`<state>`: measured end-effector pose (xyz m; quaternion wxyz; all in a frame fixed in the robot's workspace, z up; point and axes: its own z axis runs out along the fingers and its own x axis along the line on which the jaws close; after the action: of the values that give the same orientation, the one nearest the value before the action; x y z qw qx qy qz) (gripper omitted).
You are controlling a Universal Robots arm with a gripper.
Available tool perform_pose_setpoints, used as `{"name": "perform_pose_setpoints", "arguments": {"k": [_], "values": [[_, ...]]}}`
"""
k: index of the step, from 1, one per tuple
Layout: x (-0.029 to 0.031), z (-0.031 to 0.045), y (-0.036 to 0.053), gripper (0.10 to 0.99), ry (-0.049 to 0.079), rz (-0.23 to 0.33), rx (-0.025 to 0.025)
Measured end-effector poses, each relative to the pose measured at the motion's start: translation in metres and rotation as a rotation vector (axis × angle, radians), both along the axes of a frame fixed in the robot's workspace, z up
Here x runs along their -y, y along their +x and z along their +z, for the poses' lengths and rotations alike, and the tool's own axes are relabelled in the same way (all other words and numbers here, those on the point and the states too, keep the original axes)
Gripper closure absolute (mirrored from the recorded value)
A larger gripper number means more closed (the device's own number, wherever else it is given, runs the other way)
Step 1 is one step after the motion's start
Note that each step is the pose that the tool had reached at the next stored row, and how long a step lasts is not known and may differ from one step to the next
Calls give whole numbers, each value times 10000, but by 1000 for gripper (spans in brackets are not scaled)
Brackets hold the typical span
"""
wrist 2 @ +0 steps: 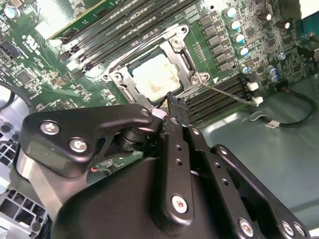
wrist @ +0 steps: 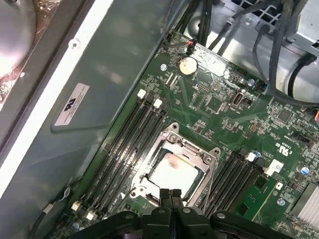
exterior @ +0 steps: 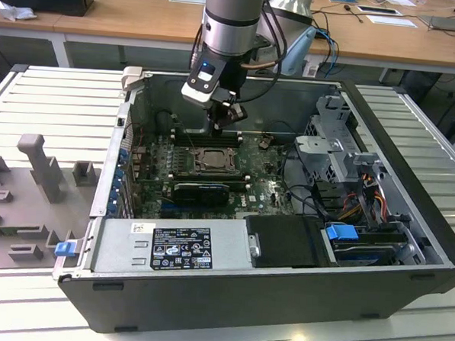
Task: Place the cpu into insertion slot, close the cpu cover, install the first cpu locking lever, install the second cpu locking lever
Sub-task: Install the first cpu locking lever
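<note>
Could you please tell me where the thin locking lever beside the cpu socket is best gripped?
The locking lever is a thin rod running out from a corner of the cpu cover; probably pinch across it near its free end, coming from above.

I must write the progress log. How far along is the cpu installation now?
Done, it seems: the cpu lies in the insertion slot, and the cpu cover lies flat over it. In hand: the claw, fingers shut, hovers above the cover. Left: probably the locking; one thin locking lever juts out from a corner and looks unlatched.
</note>
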<state>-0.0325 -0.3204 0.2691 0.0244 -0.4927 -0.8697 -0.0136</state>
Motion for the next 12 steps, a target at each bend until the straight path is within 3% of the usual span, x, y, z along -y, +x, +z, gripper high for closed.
{"name": "perform_pose_setpoints", "arguments": {"k": [12], "values": [[0, 0, 0, 980, 0, 1340, 0]]}}
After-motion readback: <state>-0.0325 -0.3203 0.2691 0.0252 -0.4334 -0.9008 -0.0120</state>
